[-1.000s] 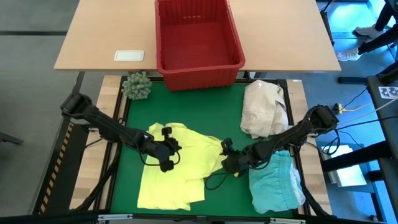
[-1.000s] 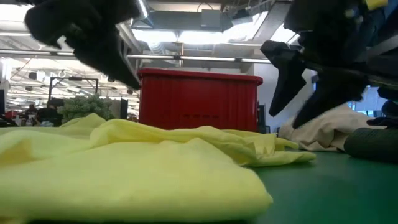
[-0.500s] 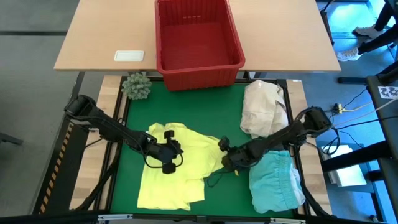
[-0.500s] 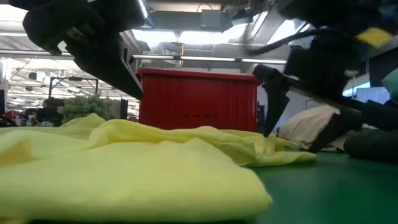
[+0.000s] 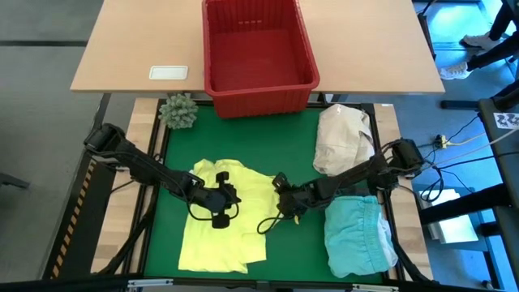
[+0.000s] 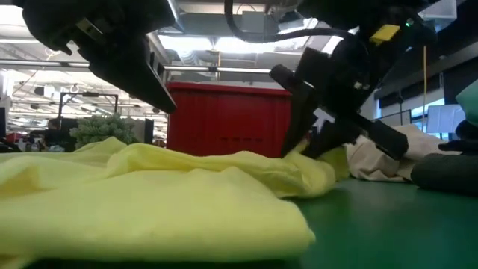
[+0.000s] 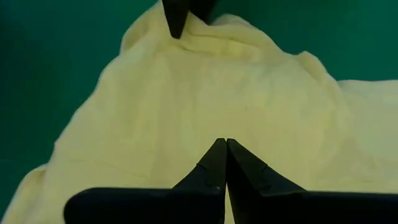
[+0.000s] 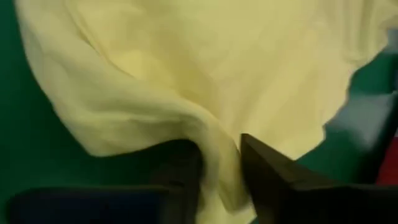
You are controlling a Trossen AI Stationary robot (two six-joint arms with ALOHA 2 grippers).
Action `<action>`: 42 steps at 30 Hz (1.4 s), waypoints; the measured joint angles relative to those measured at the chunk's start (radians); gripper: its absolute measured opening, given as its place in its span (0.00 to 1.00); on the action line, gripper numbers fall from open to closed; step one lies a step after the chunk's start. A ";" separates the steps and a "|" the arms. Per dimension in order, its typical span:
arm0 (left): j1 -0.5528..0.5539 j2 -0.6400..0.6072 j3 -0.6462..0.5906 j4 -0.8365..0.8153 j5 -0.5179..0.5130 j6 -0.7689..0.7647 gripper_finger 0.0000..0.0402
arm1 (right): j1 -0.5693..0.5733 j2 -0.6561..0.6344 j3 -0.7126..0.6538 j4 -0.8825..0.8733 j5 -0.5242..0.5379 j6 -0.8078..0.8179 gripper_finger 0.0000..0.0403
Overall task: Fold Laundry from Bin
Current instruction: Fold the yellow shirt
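Counter (image 5: 174,235): a green mat framed by pale wood, with a tan tabletop adjoining its far edge.

Bin (image 5: 258,54): red slotted crate standing on the tan tabletop, its near wall just over the far edge of the green mat; its floor shows bare in the high view. It appears as the red block (image 6: 224,119) behind the cloth in the low view.

Yellow garment (image 5: 219,235): spread flat on the near-left part of the mat, rumpled along its right edge, where a fold is lifted. It fills the foreground of the low view (image 6: 149,202).

Turquoise garment (image 5: 358,239): a folded pile at the near-right corner of the mat, well apart from the yellow one.

Cream cloth bundle (image 5: 345,142): lies on the right side of the mat, beyond the turquoise pile.

Left tool (image 5: 220,201): fingers closed together, tips held above the middle of the yellow garment with no cloth between them, as the left wrist view (image 7: 222,149) shows.

Right tool (image 5: 282,201): at the right edge of the yellow garment, fingers pinching the raised fold of cloth, seen between the two fingers in the right wrist view (image 8: 221,162).

Green spiky ball (image 5: 178,111): at the far-left corner of the mat.

White flat object (image 5: 169,72): on the tan tabletop, left of the bin.
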 joint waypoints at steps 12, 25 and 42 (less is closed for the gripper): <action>-0.066 0.000 0.000 -0.003 0.006 -0.001 0.00 | -0.023 -0.009 0.134 -0.009 -0.010 -0.021 0.04; -0.124 0.000 0.000 0.005 0.003 -0.007 0.00 | -0.105 0.103 0.410 0.028 -0.237 -0.034 0.02; -0.191 0.000 0.000 0.068 -0.022 -0.008 0.00 | -0.173 0.345 0.633 0.020 -0.297 -0.010 0.08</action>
